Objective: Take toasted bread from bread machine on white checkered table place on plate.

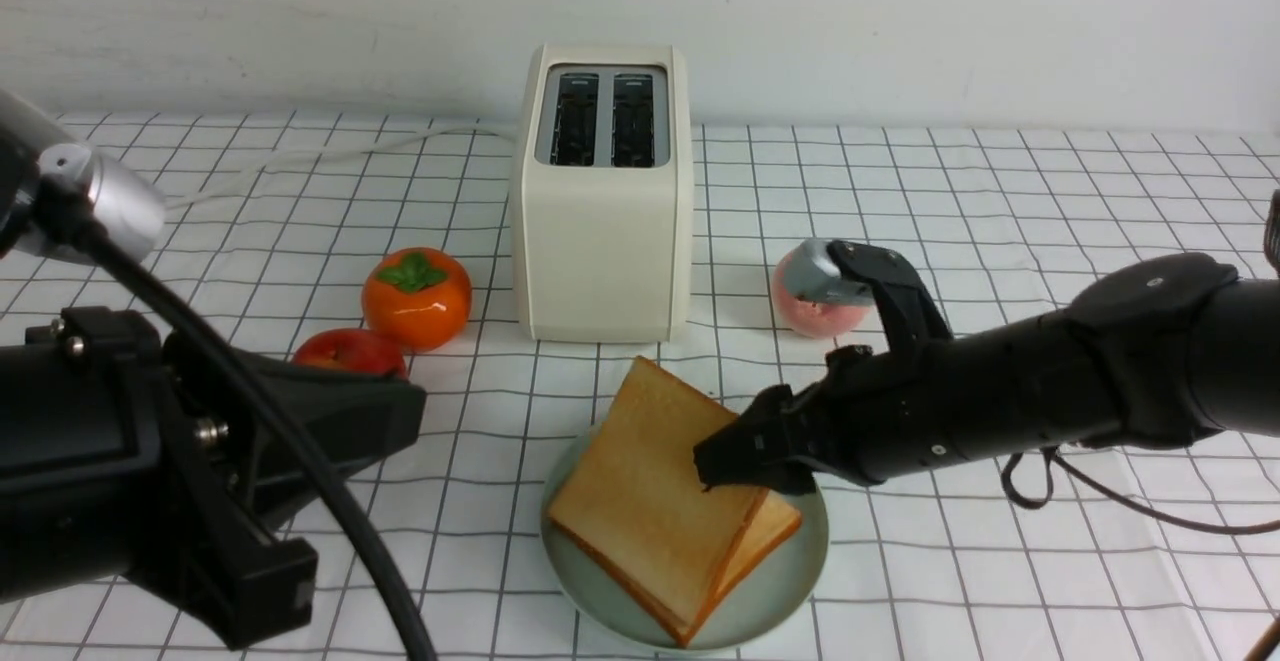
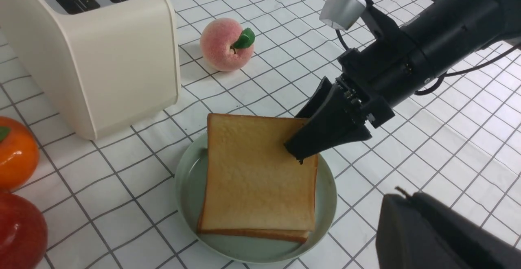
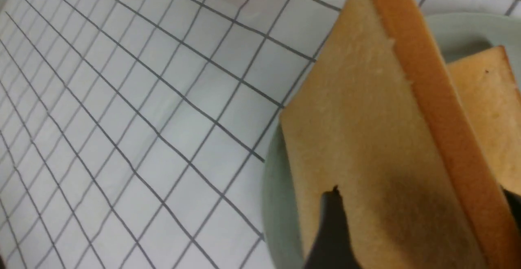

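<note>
Two slices of toast [image 1: 655, 481] on one plate [image 1: 790, 581], one toaster [image 1: 605, 251].
The square, equal-sided upper slice [image 2: 256, 187] tilts, one corner toward the toaster; right gripper [image 1: 745, 471] straddles it, fingers parted; left gripper [image 2: 407, 195] clenched.

I'm seeing an orange persimmon [image 1: 416, 301] with a green leafy cap, its skin shining under the light. Close in front of it, a red apple [image 1: 350, 352] is sitting, partly hidden from me in the front view. Well apart from those two, I'm looking at a pink peach [image 2: 226, 44] that is showing a green leaf [image 2: 244, 38] beside its short, dark stem [image 2: 233, 50]. Behind everything, a plain whitish wall [image 1: 900, 31] is rising.
</note>
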{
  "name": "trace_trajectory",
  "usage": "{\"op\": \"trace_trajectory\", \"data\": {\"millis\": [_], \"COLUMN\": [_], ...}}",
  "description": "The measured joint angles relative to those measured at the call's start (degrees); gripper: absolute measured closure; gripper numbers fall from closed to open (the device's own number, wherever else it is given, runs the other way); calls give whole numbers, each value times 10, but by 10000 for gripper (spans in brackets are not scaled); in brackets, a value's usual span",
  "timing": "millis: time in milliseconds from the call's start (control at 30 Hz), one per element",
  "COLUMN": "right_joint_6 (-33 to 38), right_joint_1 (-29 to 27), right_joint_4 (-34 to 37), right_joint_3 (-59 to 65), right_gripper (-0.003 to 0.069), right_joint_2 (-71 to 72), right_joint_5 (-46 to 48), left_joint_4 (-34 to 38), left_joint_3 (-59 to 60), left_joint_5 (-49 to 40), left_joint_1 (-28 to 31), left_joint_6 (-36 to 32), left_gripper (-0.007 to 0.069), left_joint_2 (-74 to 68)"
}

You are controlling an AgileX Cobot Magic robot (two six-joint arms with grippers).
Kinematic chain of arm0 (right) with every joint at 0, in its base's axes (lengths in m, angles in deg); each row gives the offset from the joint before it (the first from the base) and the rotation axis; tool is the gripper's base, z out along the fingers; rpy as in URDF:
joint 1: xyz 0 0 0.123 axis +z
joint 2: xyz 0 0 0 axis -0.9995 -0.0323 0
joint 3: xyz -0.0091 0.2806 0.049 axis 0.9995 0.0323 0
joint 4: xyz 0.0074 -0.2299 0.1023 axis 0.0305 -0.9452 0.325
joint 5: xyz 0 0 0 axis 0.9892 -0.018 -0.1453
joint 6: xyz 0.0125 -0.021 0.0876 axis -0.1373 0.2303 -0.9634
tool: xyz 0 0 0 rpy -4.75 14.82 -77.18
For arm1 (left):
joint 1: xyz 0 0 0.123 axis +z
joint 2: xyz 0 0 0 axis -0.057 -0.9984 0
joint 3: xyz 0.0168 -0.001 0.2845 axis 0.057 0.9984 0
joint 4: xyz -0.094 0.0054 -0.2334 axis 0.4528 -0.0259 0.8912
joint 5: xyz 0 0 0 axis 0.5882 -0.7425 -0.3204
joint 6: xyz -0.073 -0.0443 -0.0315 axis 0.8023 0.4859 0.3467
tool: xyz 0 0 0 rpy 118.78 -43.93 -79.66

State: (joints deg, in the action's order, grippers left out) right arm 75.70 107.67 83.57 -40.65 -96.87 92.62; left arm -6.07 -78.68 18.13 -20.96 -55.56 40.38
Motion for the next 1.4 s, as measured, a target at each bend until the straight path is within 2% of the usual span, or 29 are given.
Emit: {"op": "trace_trajectory", "data": {"millis": [67,100,133,233,333,433,467,567,633,833,900,933,1100,1233,1400], "right_joint_6": [-12,-43,-52,-163,-246,-348,-381,-448,-483,-561,-603,-603,-747,-825,-844], "right_joint_1": [-14,-38,-41,-99,-137,-155,-156,-155,-155,-155,-155,-155,-155,-155,-155], "right_joint_4": [-20,-50,-54,-137,-230,-344,-389,-479,-525,-635,-689,-689,-781,-805,-795], "right_joint_3": [0,0,0,-1,-10,-18,-18,-18,-18,19,59,59,166,236,289], "right_gripper": [125,95,93,116,205,354,425,596,659,673,671,670,666,665,660], "right_joint_2": [3,13,15,67,127,207,246,343,403,586,702,711,928,998,992], "right_joint_5": [2,9,10,65,138,202,217,241,259,288,278,275,149,111,109], "left_joint_4": [0,0,0,0,0,-5,-9,-22,-30,-36,-36,-36,-36,-36,-36], "left_joint_3": [0,0,0,0,0,7,18,61,94,202,253,257,323,353,377], "left_joint_5": [1,6,6,16,25,36,37,42,45,70,100,104,147,147,149], "left_joint_1": [0,0,0,0,0,0,0,0,0,0,0,0,0,0,0], "left_joint_6": [0,0,0,3,15,33,37,43,46,72,77,77,78,78,79], "left_gripper": [638,638,638,638,638,638,638,638,638,638,638,638,638,638,638], "left_joint_2": [0,0,0,13,45,99,126,199,246,363,397,400,411,411,411]}}
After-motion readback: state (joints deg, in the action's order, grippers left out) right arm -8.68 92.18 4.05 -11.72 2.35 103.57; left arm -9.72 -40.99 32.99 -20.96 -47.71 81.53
